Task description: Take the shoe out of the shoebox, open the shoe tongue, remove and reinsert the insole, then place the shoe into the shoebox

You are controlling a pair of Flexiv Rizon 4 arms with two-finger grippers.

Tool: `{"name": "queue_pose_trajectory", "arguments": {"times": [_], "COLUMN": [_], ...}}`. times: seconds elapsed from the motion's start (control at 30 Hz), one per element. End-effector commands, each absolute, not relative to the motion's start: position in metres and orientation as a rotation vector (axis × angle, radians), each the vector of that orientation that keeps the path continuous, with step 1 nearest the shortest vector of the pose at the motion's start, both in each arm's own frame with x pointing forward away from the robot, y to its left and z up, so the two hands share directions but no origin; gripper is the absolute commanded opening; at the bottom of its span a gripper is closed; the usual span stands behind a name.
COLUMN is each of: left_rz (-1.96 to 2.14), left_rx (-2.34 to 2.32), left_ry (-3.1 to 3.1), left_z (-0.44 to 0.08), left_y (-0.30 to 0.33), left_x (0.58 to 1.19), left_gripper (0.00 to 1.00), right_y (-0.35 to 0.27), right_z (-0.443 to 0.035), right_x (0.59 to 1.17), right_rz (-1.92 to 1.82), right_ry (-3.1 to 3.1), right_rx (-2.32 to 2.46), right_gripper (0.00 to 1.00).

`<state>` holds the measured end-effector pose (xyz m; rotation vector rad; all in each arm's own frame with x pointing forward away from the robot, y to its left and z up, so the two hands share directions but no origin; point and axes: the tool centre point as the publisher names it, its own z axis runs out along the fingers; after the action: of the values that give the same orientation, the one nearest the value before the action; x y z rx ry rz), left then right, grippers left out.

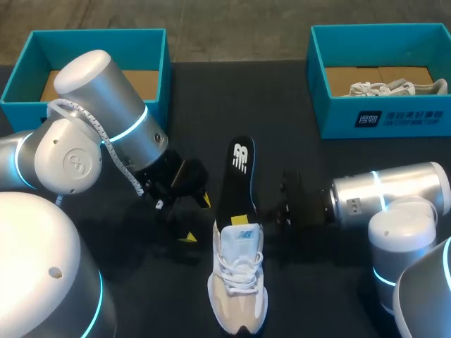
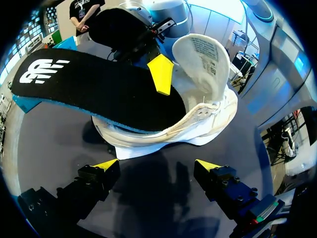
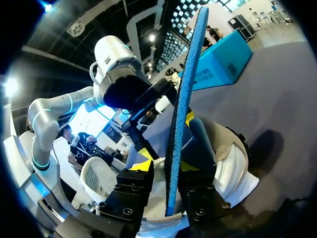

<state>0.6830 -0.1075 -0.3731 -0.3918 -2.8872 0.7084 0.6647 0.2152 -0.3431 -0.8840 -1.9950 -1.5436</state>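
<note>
Left gripper (image 2: 157, 165) sat closest to its wrist cam, jaws spread wide with nothing between them. There was only bare dark table (image 2: 163, 198) under it, and the white-and-beige lace-up sneaker (image 1: 238, 289) lay just ahead.

From the overhead cam the sneaker sat on the table at about 6 o'clock, toe pointing to 6, heel opening toward 12. The bit that mattered was the long black foam insole with the blue underside and white logo (image 1: 240, 165). It ran pretty much straight along the 12-to-6 line, one end tucked down in the sneaker's opening and the logo end sticking out toward 12.

Right gripper (image 3: 168, 171) came in from 3 o'clock with its jaws part open around the insole, near where it left the sneaker. So the right arm was the one at it, and the left sat at the sneaker's 9 o'clock, near but not touching. My guess is any slide in or out has to follow that same axis.

The white padded tongue (image 2: 203, 59) stood folded up and open. The teal cardboard shoebox (image 1: 99, 33) was well off at 10 o'clock.
</note>
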Motion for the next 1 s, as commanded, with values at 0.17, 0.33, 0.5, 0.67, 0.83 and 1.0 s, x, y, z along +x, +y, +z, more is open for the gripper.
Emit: {"name": "queue_pose_trajectory", "arguments": {"times": [0.17, 0.33, 0.5, 0.67, 0.83, 1.0], "left_rz": [0.708, 0.708, 0.708, 0.708, 0.708, 0.708], "left_rx": [-0.391, -0.391, -0.391, -0.391, -0.391, -0.391], "left_ry": [-2.891, -2.891, -2.891, -2.891, -2.891, -2.891], "left_z": [-0.373, -0.373, -0.373, -0.373, -0.373, -0.373], "left_y": [-0.107, -0.107, -0.107, -0.107, -0.107, -0.107], "left_x": [0.681, 0.681, 0.681, 0.681, 0.681, 0.681], "left_gripper": [1.00, 1.00, 1.00, 1.00, 1.00, 1.00], "right_y": [0.220, 0.223, 0.222, 0.221, 0.220, 0.220], "right_z": [-0.336, -0.329, -0.325, -0.326, -0.328, -0.330], "right_x": [0.673, 0.679, 0.684, 0.688, 0.689, 0.687], "right_rz": [-1.559, -1.569, -1.588, -1.616, -1.623, -1.612], "right_ry": [-2.018, -2.038, -2.044, -2.019, -2.010, -2.005], "right_rx": [-0.861, -0.834, -0.829, -0.842, -0.850, -0.857], "right_gripper": [0.29, 0.28, 0.27, 0.16, 0.00, 0.00]}}
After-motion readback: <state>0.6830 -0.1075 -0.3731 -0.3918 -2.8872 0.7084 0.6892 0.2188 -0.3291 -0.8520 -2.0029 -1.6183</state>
